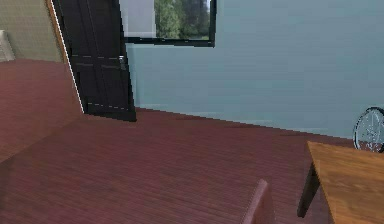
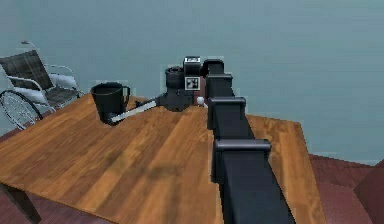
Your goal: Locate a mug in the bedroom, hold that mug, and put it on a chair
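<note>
- The black mug stood upright on the tabletop, near its far edge.
- The hand reached to the mug's base; whether it held anything could not be told.

No lettering, number, brand or sign is showing legibly anywhere in the room. The two white squares at the far end of the arm are carrying only black marks, spelling nothing readable.

Dark square segmented arm, white marker squares, dark hand, thin fingers
</note>
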{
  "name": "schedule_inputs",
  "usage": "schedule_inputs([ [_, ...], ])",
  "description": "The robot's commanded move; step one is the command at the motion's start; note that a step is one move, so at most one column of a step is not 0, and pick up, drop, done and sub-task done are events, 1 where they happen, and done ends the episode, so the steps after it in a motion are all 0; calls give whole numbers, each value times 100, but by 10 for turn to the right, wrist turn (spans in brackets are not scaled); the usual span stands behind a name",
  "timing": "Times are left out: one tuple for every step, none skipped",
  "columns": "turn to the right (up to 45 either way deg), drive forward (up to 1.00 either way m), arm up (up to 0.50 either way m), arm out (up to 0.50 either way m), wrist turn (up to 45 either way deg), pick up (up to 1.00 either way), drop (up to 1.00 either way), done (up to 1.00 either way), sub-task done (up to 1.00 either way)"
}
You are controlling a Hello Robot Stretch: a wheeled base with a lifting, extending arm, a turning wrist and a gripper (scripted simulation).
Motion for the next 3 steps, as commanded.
schedule_inputs([
  [0, 0, 0, 0, -450, 0, 0, 0, 0],
  [0, 0, 0, 0, -270, 0, 0, 0, 0],
  [0, 0, 0, -30, 0, 0, 0, 0, 0],
])
